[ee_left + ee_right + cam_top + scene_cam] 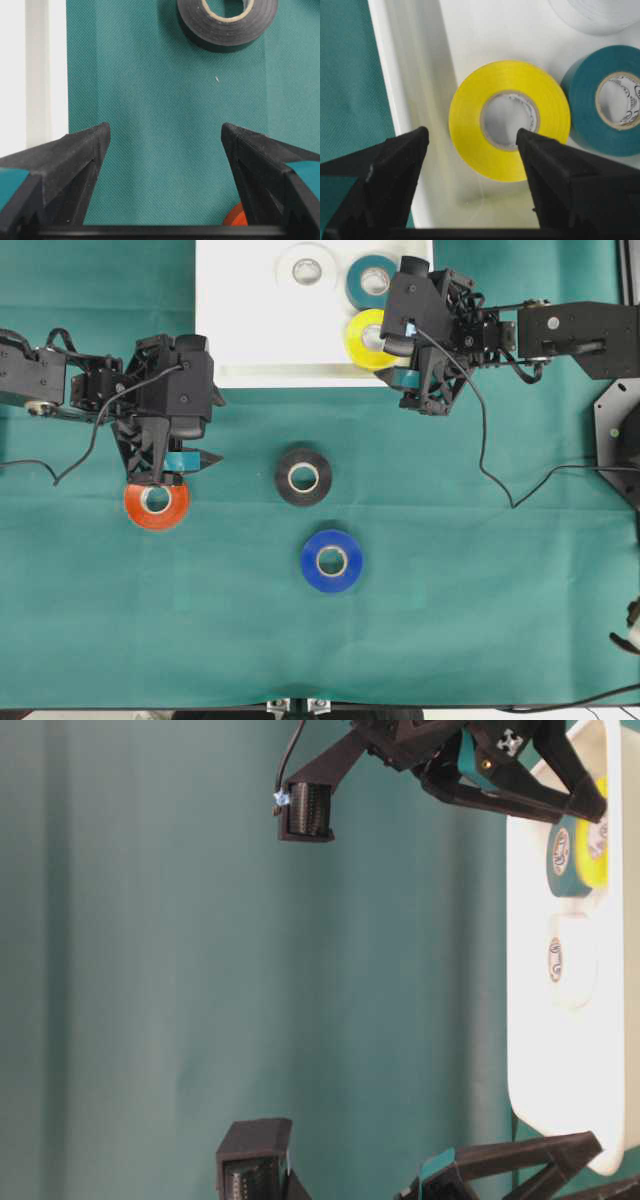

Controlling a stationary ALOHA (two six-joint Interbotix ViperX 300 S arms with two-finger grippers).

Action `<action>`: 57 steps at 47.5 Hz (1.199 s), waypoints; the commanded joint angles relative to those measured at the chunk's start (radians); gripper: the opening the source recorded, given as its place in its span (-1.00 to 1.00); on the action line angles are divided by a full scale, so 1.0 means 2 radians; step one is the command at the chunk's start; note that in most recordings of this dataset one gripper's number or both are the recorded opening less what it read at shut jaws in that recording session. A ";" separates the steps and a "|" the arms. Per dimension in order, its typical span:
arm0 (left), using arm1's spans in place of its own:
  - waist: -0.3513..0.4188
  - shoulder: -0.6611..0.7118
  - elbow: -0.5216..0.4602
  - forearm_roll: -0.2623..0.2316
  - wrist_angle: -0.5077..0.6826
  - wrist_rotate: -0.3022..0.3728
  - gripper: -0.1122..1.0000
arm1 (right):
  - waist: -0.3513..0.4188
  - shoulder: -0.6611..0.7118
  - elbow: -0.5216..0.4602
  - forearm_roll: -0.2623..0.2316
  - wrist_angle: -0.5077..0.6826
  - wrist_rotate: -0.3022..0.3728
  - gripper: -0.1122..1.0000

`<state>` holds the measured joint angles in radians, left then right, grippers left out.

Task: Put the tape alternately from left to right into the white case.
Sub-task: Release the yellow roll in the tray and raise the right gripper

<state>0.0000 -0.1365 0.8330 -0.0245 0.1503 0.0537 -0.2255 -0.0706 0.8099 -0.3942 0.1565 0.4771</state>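
**Three rolls in the white case, three on the cloth; both grippers open**

The white case point(250, 340) lies at the top centre of the green cloth point(480, 620) in the overhead view. Inside it rest the white roll point(305, 268), the teal roll point(372, 281) and the yellow roll point(368, 339); the yellow roll lies flat near the case's lower right corner, just beside the teal one. The right gripper point(472, 145) hovers over the yellow roll with its jaws spread wide. The right wrist view shows one finger over the case's rim and floor and the other over the roll's core, with clear space between them and nothing clamped.

On the cloth below the case lie the black roll point(303, 477), the blue roll point(331, 560) beneath it, and the red-orange roll point(156, 504) to the left. The left gripper point(165, 137) is poised beside the red-orange roll, its jaws wide apart and holding nothing. The left wrist view shows bare cloth between the fingers, a sliver of the red-orange roll at the lower right and the black roll ahead.
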 commanded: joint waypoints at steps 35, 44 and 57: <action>-0.002 -0.010 0.002 -0.002 -0.003 -0.001 0.57 | 0.010 -0.022 -0.004 -0.002 -0.007 0.002 0.63; -0.002 -0.010 0.001 -0.002 -0.003 -0.001 0.57 | 0.025 -0.035 -0.001 -0.002 -0.016 0.002 0.63; -0.002 -0.010 0.001 -0.002 -0.003 -0.001 0.57 | 0.049 -0.043 0.010 -0.002 -0.042 0.003 0.63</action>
<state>0.0000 -0.1350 0.8314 -0.0261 0.1519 0.0537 -0.1427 -0.1335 0.8330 -0.3942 0.0936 0.4817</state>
